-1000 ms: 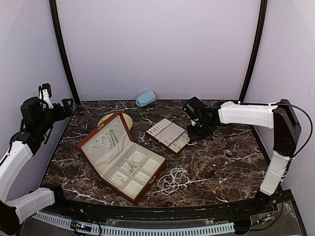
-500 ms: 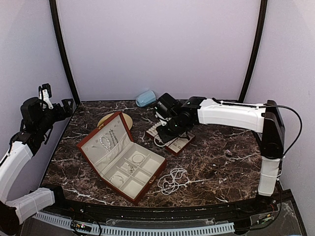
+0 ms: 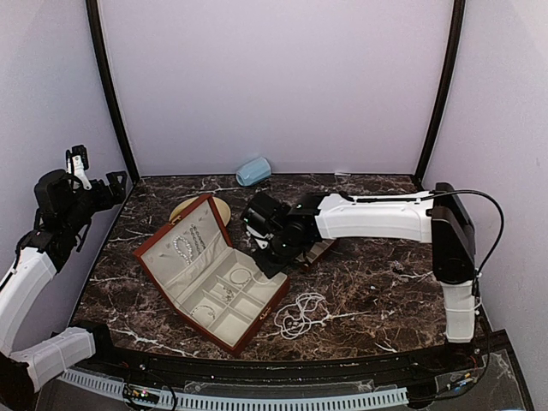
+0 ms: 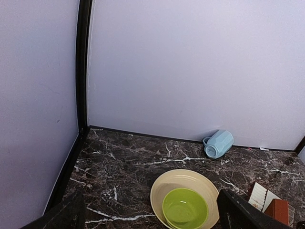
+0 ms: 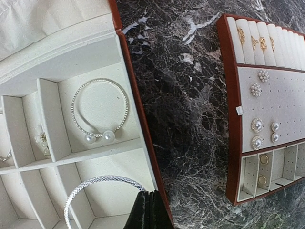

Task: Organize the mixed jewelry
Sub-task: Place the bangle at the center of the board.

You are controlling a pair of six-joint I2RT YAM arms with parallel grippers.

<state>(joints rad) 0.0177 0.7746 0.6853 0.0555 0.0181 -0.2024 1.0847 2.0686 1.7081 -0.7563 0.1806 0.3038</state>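
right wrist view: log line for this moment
right gripper: shut on mesh bangle | over: case compartment | left gripper: open, raised aside

Tabletop (image 3: 385,282): dark stone look, white-veined, faint sheen | case (image 5: 139,119): reddish-brown glossy shell, cream matt cloth-like lining | mesh bangle (image 5: 97,178): silvery, woven-textured metal look | pearl-tipped bangle (image 5: 108,136): beaded silvery band, lustrous pearly ends | tray (image 5: 290,95): cream matt padding | mug (image 4: 218,143): pale blue, smooth | bowl (image 4: 185,207): green, glossy

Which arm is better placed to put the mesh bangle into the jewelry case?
Right: the right gripper, shut on the mesh bangle, sits over a jewelry case compartment; the left gripper hangs open, far off to the left.
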